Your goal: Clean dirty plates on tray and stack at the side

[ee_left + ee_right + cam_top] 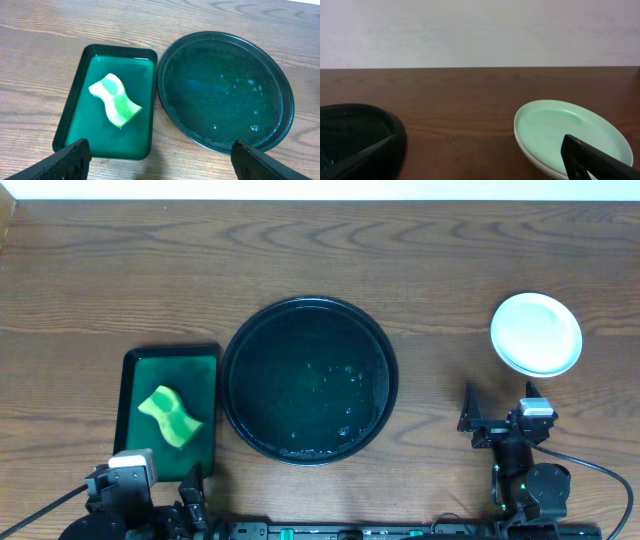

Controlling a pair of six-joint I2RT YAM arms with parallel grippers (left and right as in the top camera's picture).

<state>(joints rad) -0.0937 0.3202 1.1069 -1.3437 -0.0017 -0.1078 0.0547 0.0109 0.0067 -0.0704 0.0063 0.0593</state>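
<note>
The black round tray (232, 380) sits mid-table with only water drops and smears in it; it also shows in the left wrist view (220, 90) and at the left edge of the right wrist view (355, 135). The plates (536, 333) are stacked on the table at the far right, outside the tray. In the right wrist view the top plate (570, 132) is plain mint-aqua. My left gripper (160, 150) is open and empty near the front edge (190, 495). My right gripper (480, 142) is open and empty, just in front of the stack (498, 405).
A rectangular green tray (128, 400) with a dark rim lies left of the black tray and holds a yellow-green sponge (170, 417). Both show in the left wrist view: tray (85, 65), sponge (115, 100). The table is dark wood.
</note>
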